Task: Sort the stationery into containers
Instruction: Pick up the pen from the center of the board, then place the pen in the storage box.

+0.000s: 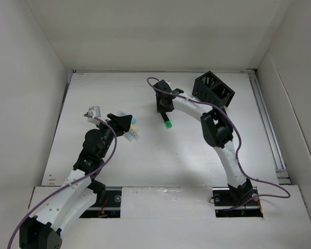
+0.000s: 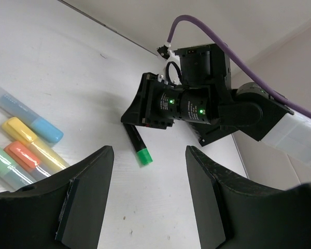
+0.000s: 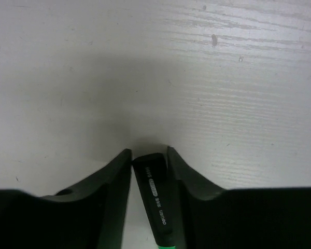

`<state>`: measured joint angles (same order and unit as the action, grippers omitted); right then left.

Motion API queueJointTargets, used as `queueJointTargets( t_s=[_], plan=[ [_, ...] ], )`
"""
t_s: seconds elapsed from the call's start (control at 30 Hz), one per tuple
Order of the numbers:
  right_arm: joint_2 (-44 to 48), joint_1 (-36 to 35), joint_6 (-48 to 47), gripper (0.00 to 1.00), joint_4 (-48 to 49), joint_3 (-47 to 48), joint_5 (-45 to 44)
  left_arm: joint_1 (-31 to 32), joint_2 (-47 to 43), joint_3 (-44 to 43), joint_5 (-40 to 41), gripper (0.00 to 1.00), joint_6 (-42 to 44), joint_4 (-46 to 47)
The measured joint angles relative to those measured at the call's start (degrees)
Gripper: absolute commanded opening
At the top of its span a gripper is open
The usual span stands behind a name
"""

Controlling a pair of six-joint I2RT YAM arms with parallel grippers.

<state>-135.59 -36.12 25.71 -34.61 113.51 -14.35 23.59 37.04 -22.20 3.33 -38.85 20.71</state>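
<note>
From above, the mesh organizer (image 1: 214,89) sits askew at the far right of the table (image 1: 197,155), well apart from the green-ended marker (image 1: 166,120). The right gripper (image 1: 163,110) pinches this marker by its black body near mid-table, probably so it can be carried to a compartment. The left gripper (image 1: 125,122) hangs over a small cluster of other markers (image 1: 133,130) further left, seemingly lined up for its own pick. In the left wrist view, that gripper's jaws stand wide apart with nothing between them. A blue marker (image 2: 28,116), a yellow marker (image 2: 33,145), an orange marker (image 2: 23,158) and a pale green marker (image 2: 2,166) lie side by side on the table off to its left. The green-ended marker slants down out of the other gripper, its cap close to the table, though I cannot tell whether it touches. The right wrist view shows the fingers (image 3: 116,176) drawn nearly together, pressing the marker's black barrel from both sides.
</note>
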Motion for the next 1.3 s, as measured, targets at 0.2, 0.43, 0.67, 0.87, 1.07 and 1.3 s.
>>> queueJointTargets(
  t_s=[0.2,0.43,0.67,0.87,1.07,1.3],
  plan=[
    [0.15,0.39,0.28,0.15,0.09,-0.22,0.52,0.0,0.0,0.0,0.0,0.54,0.0,-0.02],
    [3.19,2.75,4.59,0.1,0.87,-3.26,2.97,0.0,0.44,0.0,-0.04,0.54,0.0,0.0],
    [14.53,12.94,13.07,0.08,6.75,-4.94,2.47,0.0,1.75,0.0,-0.11,0.54,0.0,0.11],
    [22.29,23.12,18.69,0.11,14.03,-2.75,-4.15,0.0,3.21,0.0,-0.31,0.54,0.0,0.59],
    [18.67,27.74,20.7,0.11,15.93,4.39,-13.68,0.0,3.85,0.0,-0.31,0.53,0.0,0.76],
    [14.25,27.47,20.15,0.11,17.29,4.42,-21.73,0.0,4.5,0.0,-0.31,0.53,0.39,0.76]
  ],
)
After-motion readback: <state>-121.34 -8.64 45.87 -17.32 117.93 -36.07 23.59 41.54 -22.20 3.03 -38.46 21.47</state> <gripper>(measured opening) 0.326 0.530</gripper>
